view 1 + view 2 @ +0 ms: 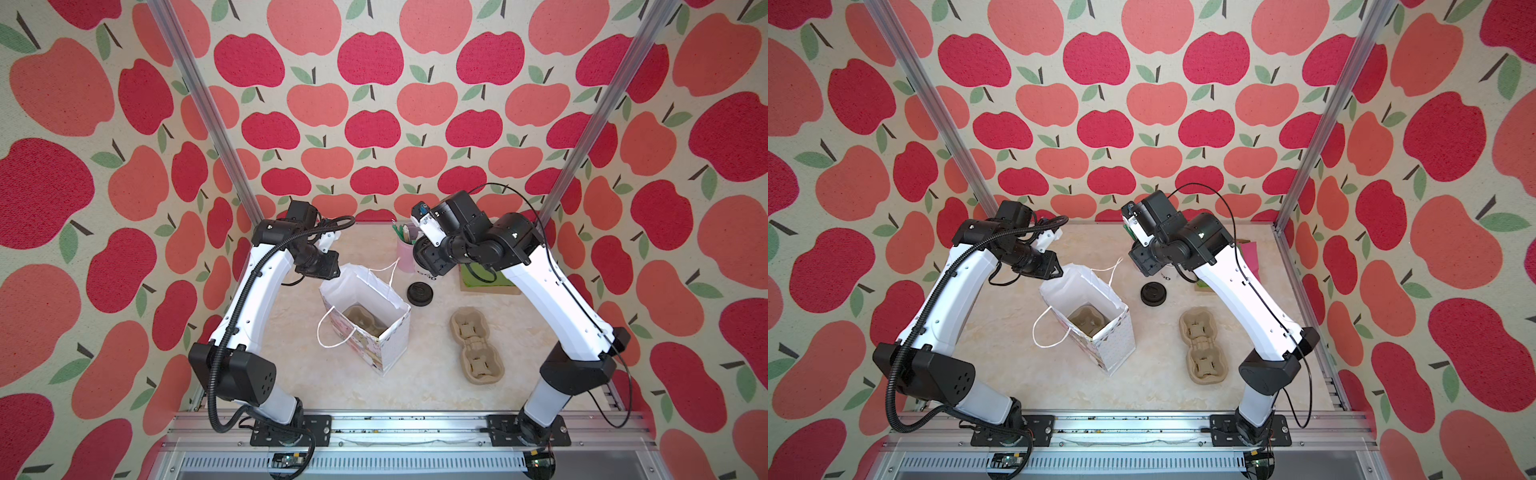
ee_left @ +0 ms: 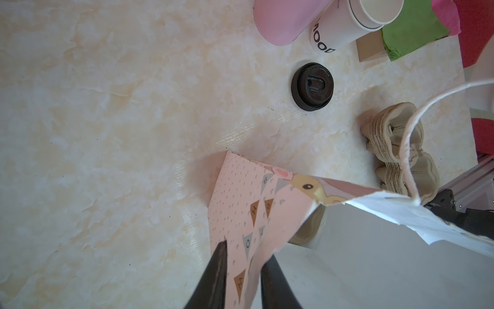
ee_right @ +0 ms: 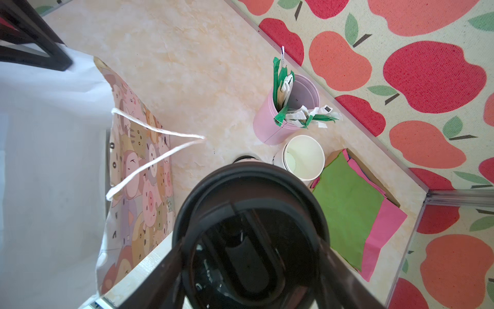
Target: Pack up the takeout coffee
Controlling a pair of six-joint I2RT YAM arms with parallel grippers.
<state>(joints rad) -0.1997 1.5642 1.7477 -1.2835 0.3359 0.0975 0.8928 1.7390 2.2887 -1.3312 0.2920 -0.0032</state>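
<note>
Unfinished: the gift bag (image 1: 395, 341), mid-frame, shows only a pulp carrier (image 1: 365, 320) inside; the white cup (image 2: 324, 37) stands lidless. Left pincer (image 2: 246, 251), apart, straddles the bag's wall; right pincer (image 3: 251, 240) clamps a black lid (image 3: 248, 182).

the plastic lid (image 3: 248, 203) looks glossy, the paper bag (image 1: 353, 286) matt, the pulp carrier (image 1: 476, 345) rough.

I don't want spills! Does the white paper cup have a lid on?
No lid. The white paper cup stands open-topped; a round black plastic lid lies apart.
</note>
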